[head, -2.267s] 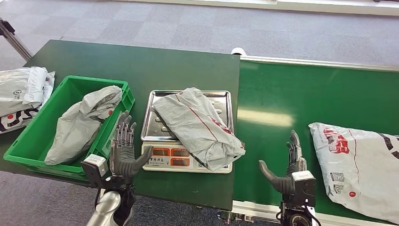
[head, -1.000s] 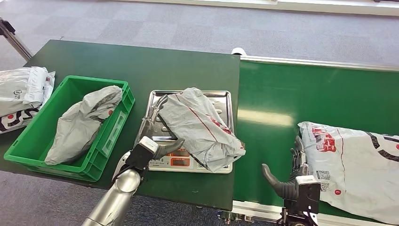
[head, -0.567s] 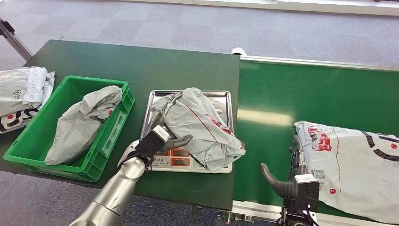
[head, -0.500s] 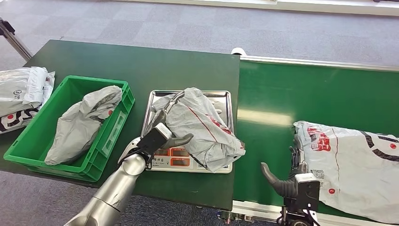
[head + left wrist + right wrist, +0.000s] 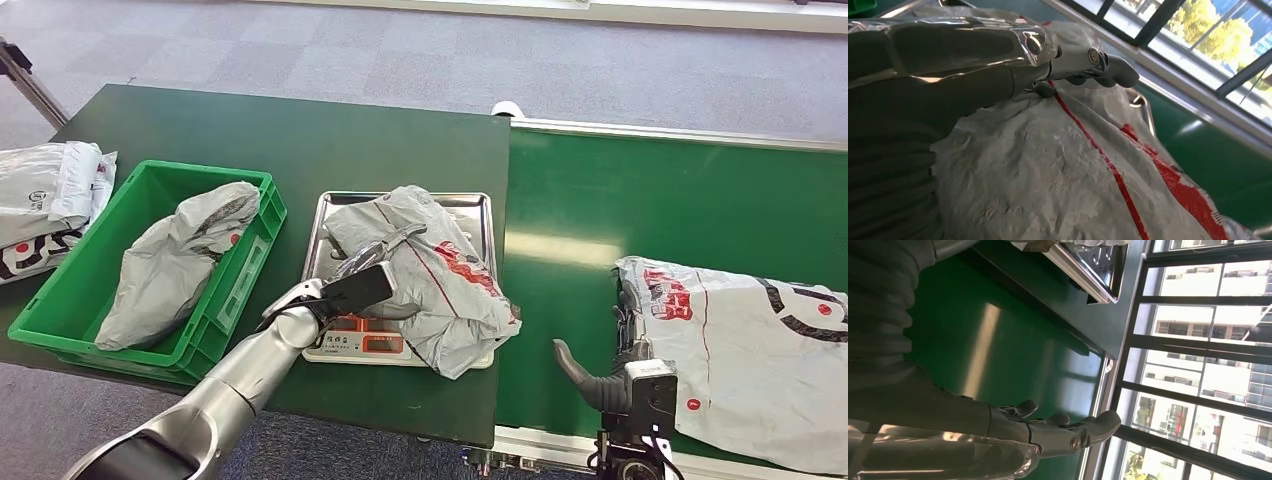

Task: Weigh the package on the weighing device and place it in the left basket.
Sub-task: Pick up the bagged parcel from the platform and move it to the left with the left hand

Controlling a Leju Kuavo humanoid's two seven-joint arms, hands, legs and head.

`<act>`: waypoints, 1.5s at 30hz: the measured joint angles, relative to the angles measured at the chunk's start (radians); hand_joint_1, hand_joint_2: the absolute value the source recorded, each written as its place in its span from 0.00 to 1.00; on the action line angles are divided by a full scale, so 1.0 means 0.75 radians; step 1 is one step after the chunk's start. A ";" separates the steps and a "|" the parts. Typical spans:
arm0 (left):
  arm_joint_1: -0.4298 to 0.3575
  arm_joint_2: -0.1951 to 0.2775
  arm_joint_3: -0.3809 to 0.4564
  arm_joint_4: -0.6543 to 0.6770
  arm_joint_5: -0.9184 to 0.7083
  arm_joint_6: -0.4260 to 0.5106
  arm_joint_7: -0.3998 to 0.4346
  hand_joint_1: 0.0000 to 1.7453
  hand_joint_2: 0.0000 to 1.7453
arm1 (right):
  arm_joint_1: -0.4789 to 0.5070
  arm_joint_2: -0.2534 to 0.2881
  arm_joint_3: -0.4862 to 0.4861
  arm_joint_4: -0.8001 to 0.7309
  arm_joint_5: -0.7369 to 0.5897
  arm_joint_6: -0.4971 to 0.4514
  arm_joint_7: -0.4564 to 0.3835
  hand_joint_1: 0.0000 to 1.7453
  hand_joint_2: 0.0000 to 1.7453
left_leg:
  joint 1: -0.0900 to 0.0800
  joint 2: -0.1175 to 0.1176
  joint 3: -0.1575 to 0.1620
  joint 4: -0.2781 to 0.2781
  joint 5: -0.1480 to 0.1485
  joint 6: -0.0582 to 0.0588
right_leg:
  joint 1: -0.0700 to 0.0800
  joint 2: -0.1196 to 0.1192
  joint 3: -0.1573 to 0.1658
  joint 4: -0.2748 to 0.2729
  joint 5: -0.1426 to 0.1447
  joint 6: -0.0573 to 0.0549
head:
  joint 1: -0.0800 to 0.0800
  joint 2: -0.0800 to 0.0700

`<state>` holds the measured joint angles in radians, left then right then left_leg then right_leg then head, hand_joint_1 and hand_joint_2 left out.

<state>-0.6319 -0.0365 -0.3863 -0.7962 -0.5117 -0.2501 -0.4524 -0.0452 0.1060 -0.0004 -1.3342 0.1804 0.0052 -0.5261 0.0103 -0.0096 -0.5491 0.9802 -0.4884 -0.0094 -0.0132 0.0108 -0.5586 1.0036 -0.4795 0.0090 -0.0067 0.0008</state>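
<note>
Green plastic basket (image 5: pixel 262 212): grey bagged parcel (image 5: pixel 170 265) fills its middle, free room along near-left w/ open dark-green tabletop (image 5: pixel 290 140) behind.

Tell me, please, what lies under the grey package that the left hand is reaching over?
The grey package lies on the scale, covering most of its steel tray. The left hand rests on the package. Part of the display panel shows; the rest is hidden beneath the bag.

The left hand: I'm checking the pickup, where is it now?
In the head view, the left hand rests on the grey package lying on the scale, right of the green basket.
</note>
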 joint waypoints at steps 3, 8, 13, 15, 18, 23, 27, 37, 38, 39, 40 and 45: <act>-0.046 0.012 -0.053 0.083 -0.010 -0.079 0.004 0.00 1.00 | -0.001 -0.006 0.002 0.007 -0.007 0.001 0.000 0.00 1.00 | 0.000 0.000 0.000 0.000 0.000 0.000 | 0.000 0.000 0.000 0.000 0.000 0.000 | 0.000 0.000; -0.111 0.025 -0.134 0.183 -0.035 -0.134 -0.007 0.00 1.00 | -0.008 -0.016 0.006 0.019 -0.010 0.001 0.000 0.00 1.00 | 0.000 -0.001 0.001 0.000 0.000 0.000 | 0.000 0.000 0.002 0.000 0.000 0.000 | 0.000 0.000; -0.149 0.033 -0.211 0.234 -0.089 -0.113 -0.014 0.00 1.00 | -0.023 -0.023 0.008 0.036 -0.012 0.001 0.000 0.00 1.00 | 0.000 -0.002 0.002 0.000 0.000 0.000 | 0.000 -0.001 0.004 0.000 0.000 0.000 | 0.000 0.000; -0.157 0.036 -0.245 0.246 -0.113 -0.091 -0.006 0.00 1.00 | -0.029 -0.025 0.010 0.043 -0.012 0.001 0.000 0.00 1.00 | 0.000 -0.002 0.003 0.000 0.000 0.000 | 0.000 -0.002 0.005 0.000 0.000 0.000 | 0.000 0.000; -0.168 0.042 -0.288 0.257 -0.135 -0.076 0.002 0.70 1.00 | -0.035 -0.027 0.014 0.051 -0.012 0.001 0.001 0.00 1.00 | 0.000 -0.002 0.005 0.000 0.000 0.000 | 0.000 -0.004 0.008 0.000 0.000 0.000 | 0.000 0.000; -0.176 0.053 -0.322 0.261 -0.137 -0.064 -0.014 0.95 1.00 | -0.039 -0.028 0.017 0.056 -0.012 0.001 0.001 0.00 1.00 | 0.000 -0.002 0.008 0.000 0.000 0.000 | 0.000 -0.004 0.011 0.000 0.000 0.000 | 0.000 0.000; -0.185 0.058 -0.332 0.261 -0.129 -0.063 -0.019 0.95 1.00 | -0.041 -0.028 0.017 0.058 -0.013 0.001 0.001 0.00 1.00 | 0.000 -0.002 0.009 0.000 0.000 0.000 | 0.000 -0.004 0.011 0.000 0.000 0.000 | 0.000 0.000; -0.192 0.061 -0.355 0.261 -0.142 -0.029 -0.023 1.00 1.00 | -0.041 -0.028 0.017 0.060 -0.012 0.001 0.004 0.00 1.00 | 0.000 -0.002 0.009 0.000 0.000 0.000 | 0.000 -0.004 0.012 0.000 0.000 0.000 | 0.000 0.000; -0.190 0.061 -0.359 0.261 -0.147 -0.019 -0.026 1.00 1.00 | -0.041 -0.028 0.017 0.060 -0.012 0.001 0.004 0.00 1.00 | 0.000 -0.002 0.010 0.000 0.000 0.000 | 0.000 -0.004 0.012 0.000 0.000 0.000 | 0.000 0.000; -0.189 0.062 -0.362 0.260 -0.151 -0.006 -0.030 1.00 0.75 | -0.040 -0.028 0.017 0.060 -0.011 0.001 0.004 0.00 1.00 | 0.000 -0.002 0.010 0.000 0.000 0.000 | 0.000 -0.004 0.012 0.000 0.000 0.000 | 0.000 0.000; -0.186 0.062 -0.365 0.260 -0.155 0.009 -0.035 1.00 0.50 | -0.038 -0.028 0.017 0.060 -0.011 0.001 0.004 0.00 1.00 | 0.000 -0.002 0.010 0.000 0.000 0.000 | 0.000 -0.004 0.012 0.000 0.000 0.000 | 0.000 0.000; -0.131 0.062 -0.375 0.226 -0.172 0.187 -0.091 1.00 0.00 | -0.016 -0.027 0.015 0.046 -0.006 0.001 0.004 0.00 1.00 | 0.000 -0.002 0.010 0.000 0.000 0.000 | 0.000 -0.004 0.011 0.000 0.000 0.000 | 0.000 0.000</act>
<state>-0.7301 0.0100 -0.6673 -0.6271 -0.6410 -0.1096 -0.5204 -0.0573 0.0859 0.0105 -1.2998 0.1761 0.0060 -0.5230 0.0101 -0.0111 -0.5418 0.9801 -0.4881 -0.0091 -0.0133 0.0079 -0.5505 1.0036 -0.4798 0.0092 -0.0067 0.0008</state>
